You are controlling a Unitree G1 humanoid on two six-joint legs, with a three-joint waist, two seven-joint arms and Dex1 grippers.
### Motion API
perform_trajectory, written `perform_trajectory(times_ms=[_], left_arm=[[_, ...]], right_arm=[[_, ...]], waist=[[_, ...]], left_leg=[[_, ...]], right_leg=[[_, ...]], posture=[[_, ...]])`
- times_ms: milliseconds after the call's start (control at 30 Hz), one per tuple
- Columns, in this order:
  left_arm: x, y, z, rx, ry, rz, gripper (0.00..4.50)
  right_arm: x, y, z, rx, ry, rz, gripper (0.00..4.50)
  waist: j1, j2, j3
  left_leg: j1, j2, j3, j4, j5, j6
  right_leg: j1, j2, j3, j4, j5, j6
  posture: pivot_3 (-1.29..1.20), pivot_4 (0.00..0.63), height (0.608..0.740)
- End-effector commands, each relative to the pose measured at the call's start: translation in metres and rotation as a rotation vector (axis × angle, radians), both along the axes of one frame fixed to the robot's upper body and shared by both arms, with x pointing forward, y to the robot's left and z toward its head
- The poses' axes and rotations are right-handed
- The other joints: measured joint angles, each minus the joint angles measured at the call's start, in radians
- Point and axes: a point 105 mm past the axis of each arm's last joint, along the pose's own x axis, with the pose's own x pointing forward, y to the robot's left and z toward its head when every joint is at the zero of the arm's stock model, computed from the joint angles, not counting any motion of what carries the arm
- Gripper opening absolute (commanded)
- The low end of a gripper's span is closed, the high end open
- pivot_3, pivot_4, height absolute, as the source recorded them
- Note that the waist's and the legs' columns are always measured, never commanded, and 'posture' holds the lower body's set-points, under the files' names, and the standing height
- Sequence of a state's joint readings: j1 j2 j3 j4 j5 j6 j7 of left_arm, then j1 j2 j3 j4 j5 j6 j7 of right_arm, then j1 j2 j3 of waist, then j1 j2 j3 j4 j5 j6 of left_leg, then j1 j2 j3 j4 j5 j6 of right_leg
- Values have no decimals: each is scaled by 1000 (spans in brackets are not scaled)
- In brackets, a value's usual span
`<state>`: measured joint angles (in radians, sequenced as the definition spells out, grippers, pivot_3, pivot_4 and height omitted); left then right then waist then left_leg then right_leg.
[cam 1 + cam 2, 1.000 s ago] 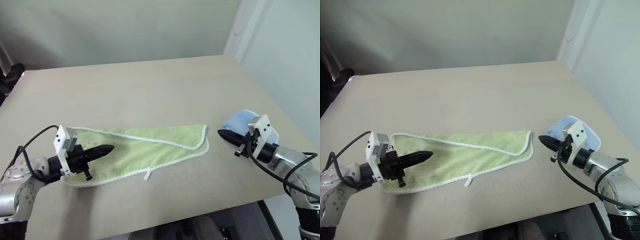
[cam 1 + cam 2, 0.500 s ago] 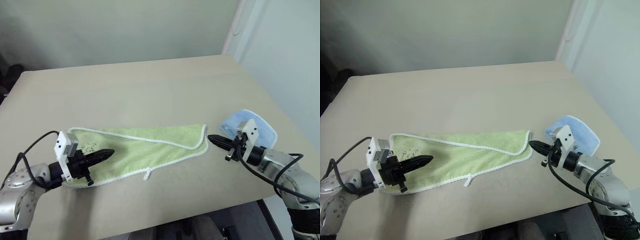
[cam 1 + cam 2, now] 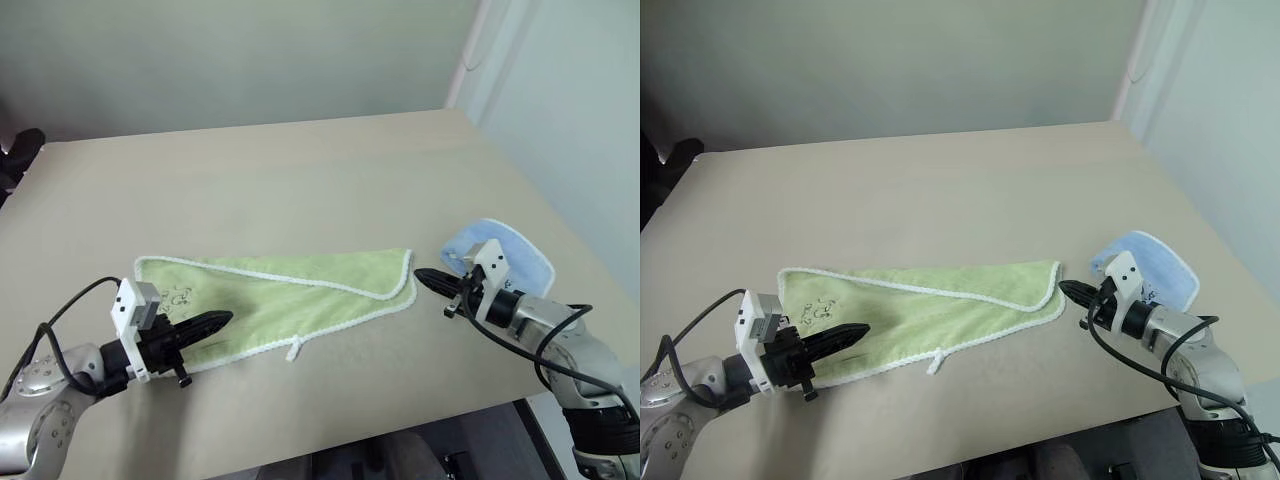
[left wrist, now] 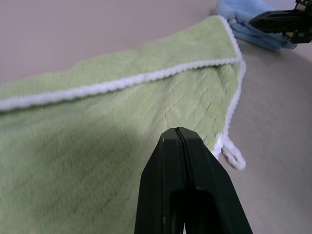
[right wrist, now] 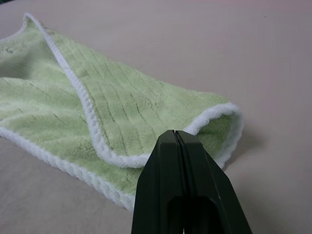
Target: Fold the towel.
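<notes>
Lying on a beige table [image 3: 300, 170] — the towel [image 3: 290, 295], already doubled, long axis running nine to three. Hovering at its three o'clock end, the right gripper [image 3: 428, 279], pressed together, empty; at eight o'clock over its corner, the left gripper [image 3: 215, 322], likewise pinched together — nearer.

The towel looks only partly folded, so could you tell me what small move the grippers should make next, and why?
Probably open both grippers. The left gripper and right gripper are shut and empty, each pointing at an end of the towel, which lies flat on the table in an uneven fold. Neither can take an edge until its fingers part.
</notes>
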<state>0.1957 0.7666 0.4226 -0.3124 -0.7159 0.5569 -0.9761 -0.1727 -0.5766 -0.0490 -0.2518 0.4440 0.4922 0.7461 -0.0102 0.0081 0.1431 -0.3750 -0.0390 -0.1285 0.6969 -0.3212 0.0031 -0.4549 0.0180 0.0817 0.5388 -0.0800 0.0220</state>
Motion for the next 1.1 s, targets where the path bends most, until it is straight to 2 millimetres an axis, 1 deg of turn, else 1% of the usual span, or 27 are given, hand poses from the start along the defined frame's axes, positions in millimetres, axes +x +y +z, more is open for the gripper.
perform_trajectory(times_ms=[33, 267, 433, 467, 533, 633, 733, 767, 833, 1000, 1100], left_arm=[[1, -5, 12, 2, -65, -6, 0], [2, -12, 13, -21, -84, -16, 0], [5, -11, 8, -19, -76, -21, 0], [7, -11, 9, -18, -77, -23, 0], [10, -13, 10, -24, -83, -31, 0], [12, -16, 9, -30, -79, -47, 0], [13, -18, 6, -33, -74, -55, 0], [14, -19, 6, -36, -74, -58, 0], [14, -20, 6, -40, -73, -62, 0], [17, -25, 3, -55, -73, -68, 0], [18, -27, 1, -61, -73, -69, 0]], right_arm=[[-1, 6, 10, -26, -66, 36, 44], [-1, 6, 14, -149, -156, 73, 44], [-4, 9, 18, -190, -177, 131, 44], [-5, 10, 17, -210, -180, 148, 405], [-7, 11, 16, -235, -185, 179, 946], [-7, 13, 13, -292, -211, 223, 2002], [-6, 14, 11, -367, -258, 263, 3020], [-7, 15, 11, -396, -279, 285, 3440], [-5, 17, 13, -444, -337, 319, 4080], [5, 22, 14, -610, -517, 373, 4080], [9, 24, 14, -640, -564, 391, 4080]], waist=[[0, 0, 0], [0, 0, 0], [-1, 0, 0], [0, 0, 0], [1, 0, 0], [0, 0, 0], [-1, -1, 0], [-1, -1, 0], [-1, -1, 0], [-1, -1, 0], [0, -1, 0]], left_leg=[[0, 0, 0, 0, 0, 0], [0, 0, 0, 0, 0, 0], [0, 0, 0, 0, 0, 0], [0, 0, 0, 0, 0, 0], [0, 0, 0, 0, 0, 0], [0, 0, 0, 0, 0, 0], [1, 0, 0, 0, 0, 0], [1, 0, 0, 0, 0, 0], [1, 0, 0, 0, 0, 0], [2, 0, 0, 0, 0, 0], [2, 0, 0, 0, 1, 1]], right_leg=[[0, 0, 0, 0, 0, 0], [0, 0, 0, 0, -1, -1], [0, 0, 0, 0, -1, -1], [0, 0, 0, 0, -1, -1], [1, 0, 0, 0, -1, -1], [1, 0, 0, 0, -1, -1], [1, 0, 0, 0, -1, -1], [1, 0, 0, 0, -1, -1], [1, 0, 0, 0, -1, -1], [1, 0, 0, 0, -1, -1], [2, 0, 0, 1, 0, -2]], posture=[[0, 150, 740], [0, 150, 740], [0, 150, 740], [0, 150, 740], [0, 150, 740], [0, 150, 740], [0, 150, 740], [0, 150, 740], [0, 150, 740], [0, 150, 740], [0, 150, 740]])
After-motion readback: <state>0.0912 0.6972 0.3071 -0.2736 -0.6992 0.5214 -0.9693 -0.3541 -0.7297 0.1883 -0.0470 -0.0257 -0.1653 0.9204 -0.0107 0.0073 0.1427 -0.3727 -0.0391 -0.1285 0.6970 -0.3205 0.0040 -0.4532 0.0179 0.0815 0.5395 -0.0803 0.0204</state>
